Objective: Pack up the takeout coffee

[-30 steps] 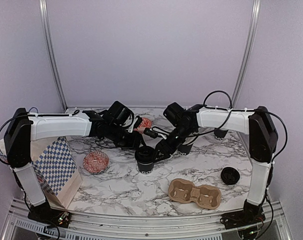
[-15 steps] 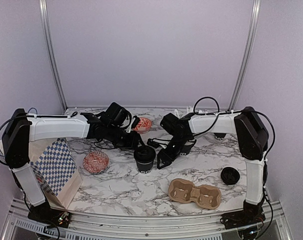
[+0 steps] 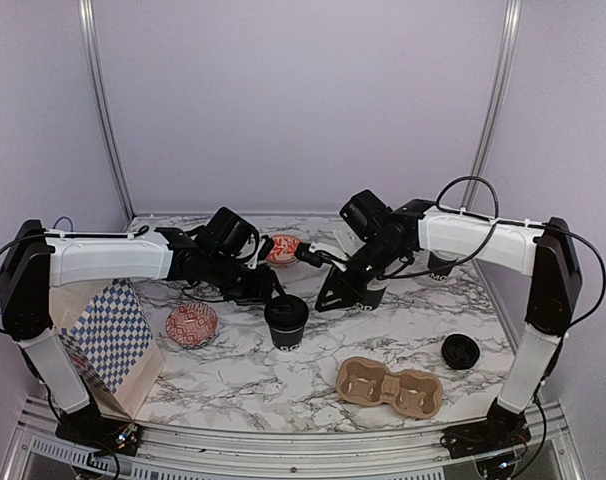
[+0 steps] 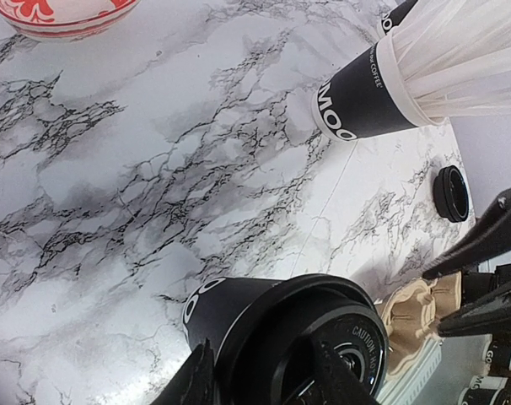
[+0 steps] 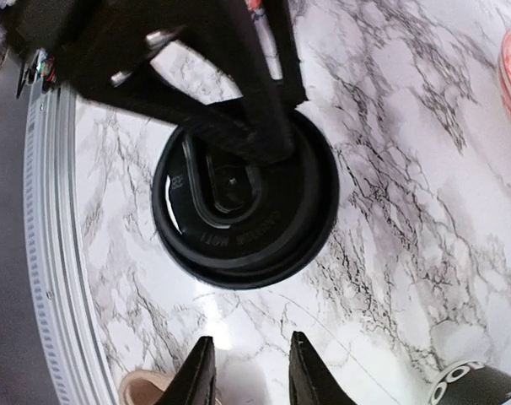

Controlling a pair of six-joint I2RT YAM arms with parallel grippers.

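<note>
While the lidded cup [image 3: 286,318] stands upright at the middle of the desk [image 3: 233,372], it is clamped at the edge of its lid by the left fingers [image 4: 196,384], apparently for steadying. The right fingers [image 5: 196,380] are held apart, empty, just beside it. The carrier tray [image 3: 389,387] lies nearby, unfilled.

Large white letters "MOO" low on the black cup of white sticks [image 4: 365,93], upper right of the left wrist view, thin line ending "COFFEE" up its side, raised "CAUTION" on the lid [image 4: 344,359] of the lidded black cup [image 4: 239,312] at the bottom edge, side lettering there cut off, lid embossing in the right wrist view faint but with "HOT" readable
</note>
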